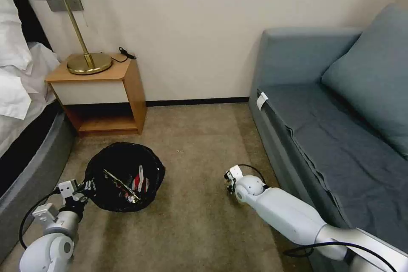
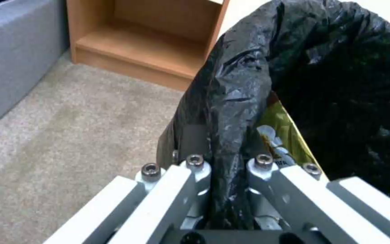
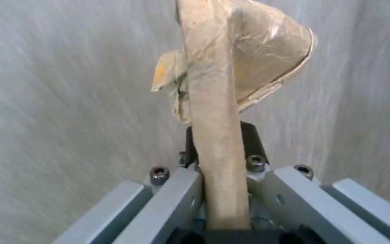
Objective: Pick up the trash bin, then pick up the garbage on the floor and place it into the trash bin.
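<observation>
The trash bin, lined with a wrinkly black bag, hangs just above the carpet in front of the nightstand. My left gripper is shut on its near-left rim; the left wrist view shows the black bag pinched between the fingers. Inside the bin lie a red-and-white carton and a shiny gold wrapper. My right gripper is low over the carpet beside the sofa, shut on a piece of garbage, a crumpled tan scrap that sticks out past its fingers.
A wooden nightstand with a brass lamp stands behind the bin. The bed's grey base runs along the left, a blue-grey sofa along the right. Open carpet lies between them.
</observation>
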{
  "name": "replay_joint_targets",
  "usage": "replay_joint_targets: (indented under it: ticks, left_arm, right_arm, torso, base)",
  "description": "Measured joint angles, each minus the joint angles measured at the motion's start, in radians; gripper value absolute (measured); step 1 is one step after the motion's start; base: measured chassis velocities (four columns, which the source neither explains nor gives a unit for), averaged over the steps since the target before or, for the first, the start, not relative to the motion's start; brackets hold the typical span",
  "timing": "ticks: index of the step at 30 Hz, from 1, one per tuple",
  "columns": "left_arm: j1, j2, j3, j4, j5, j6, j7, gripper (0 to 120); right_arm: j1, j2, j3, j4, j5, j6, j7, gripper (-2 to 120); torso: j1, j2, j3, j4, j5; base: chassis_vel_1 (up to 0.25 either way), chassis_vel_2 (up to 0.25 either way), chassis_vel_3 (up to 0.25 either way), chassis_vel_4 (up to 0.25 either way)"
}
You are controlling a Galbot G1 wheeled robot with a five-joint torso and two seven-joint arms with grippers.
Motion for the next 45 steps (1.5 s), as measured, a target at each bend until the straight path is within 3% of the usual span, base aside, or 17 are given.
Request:
replay_joint_targets:
  ticks: [6,13,24,42,45]
  left_arm:
    - [-0.003,0.001,0.017,-0.008,-0.002,0.010,-0.002,4]
    - [-0.010,0.004,0.041,-0.021,-0.004,0.026,-0.005,4]
    - [-0.019,0.010,0.075,-0.044,-0.013,0.049,-0.017,4]
    - [0.002,0.007,0.069,-0.081,-0.042,0.059,-0.022,4]
    - [0.004,0.005,0.067,-0.088,-0.045,0.061,-0.022,4]
  right_arm:
    - [0.037,-0.001,0.025,0.121,0.020,0.019,0.024,0]
    - [0.135,0.034,0.005,0.232,0.045,0.103,0.029,0]
    - [0.259,0.161,-0.131,0.410,0.128,0.269,0.040,0]
    - [0.104,0.212,-0.235,0.414,0.048,0.290,0.026,0]
    - [0.095,0.213,-0.247,0.413,0.041,0.270,0.031,9]
  torso:
    - [0.000,0.000,0.000,0.0001,0.0000]
    - [0.000,0.000,0.000,0.0000,-0.0001]
    - [0.000,0.000,0.000,0.0004,-0.0002]
    - [0.000,0.000,0.000,0.0002,0.0000]
    - [0.000,0.000,0.000,0.0001,-0.0001]
  base:
    - [0.000,0.000,0.000,0.000]
    - [0.000,0.000,0.000,0.000]
    - [0.000,0.000,0.000,0.000]
    - [0.000,0.000,0.000,0.000]
    - [0.000,0.000,0.000,0.000]
